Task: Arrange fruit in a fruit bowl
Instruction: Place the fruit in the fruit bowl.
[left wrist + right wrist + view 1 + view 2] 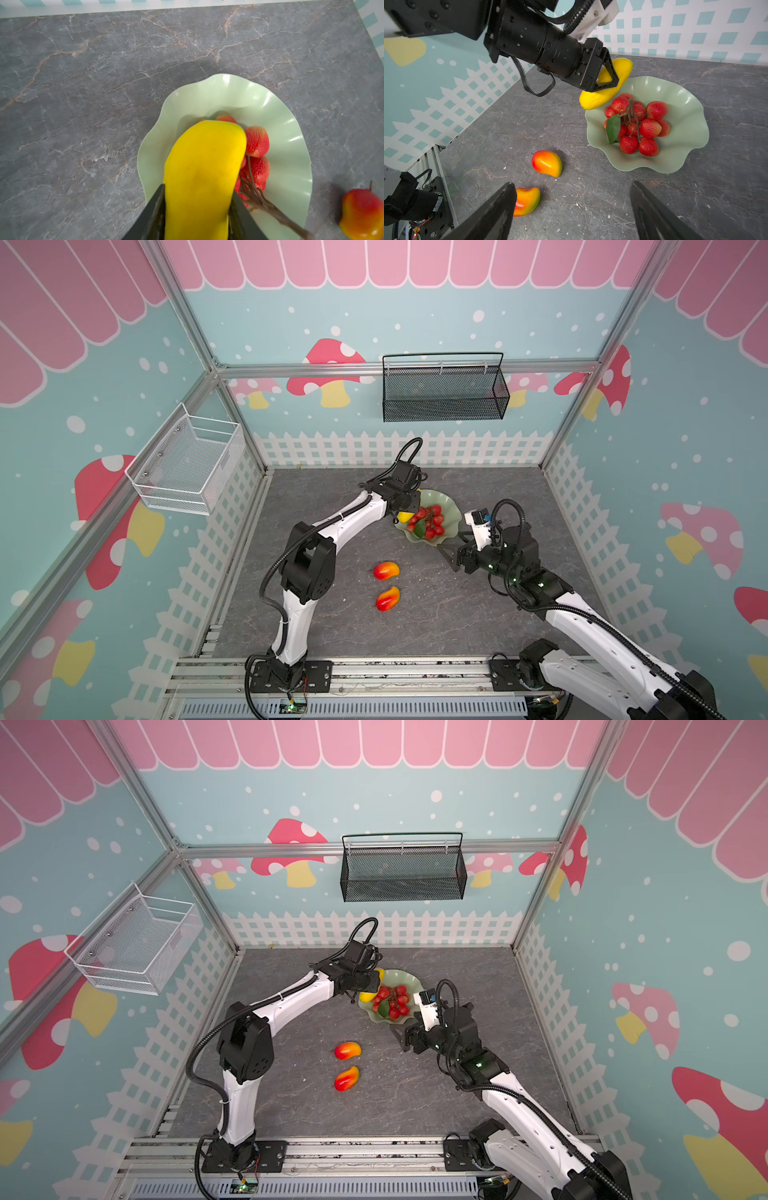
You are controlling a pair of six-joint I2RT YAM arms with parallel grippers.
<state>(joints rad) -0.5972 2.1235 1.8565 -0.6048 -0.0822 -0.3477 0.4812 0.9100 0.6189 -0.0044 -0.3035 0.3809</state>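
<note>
The pale green fruit bowl point(452, 501) point(412, 978) point(291, 128) point(685, 116) stands on the grey table and holds a bunch of red berries point(428, 522) point(648, 126) with a green leaf. My left gripper point(409, 508) point(198, 189) is shut on the long yellow fruit point(203, 166) point(593, 99), held just above the bowl's left rim beside the berries. Two red-to-yellow mangoes point(386, 570) point(387, 598) lie on the table in front of the bowl. My right gripper point(449, 551) point(573, 184) stands open and empty over bare table by the bowl's front right edge.
A black mesh basket point(444, 393) hangs on the back wall. On the left wall hangs a white wire basket point(189, 466). Fence-print walls close in the table on three sides, and a metal rail point(395, 672) with both arm bases runs along the front.
</note>
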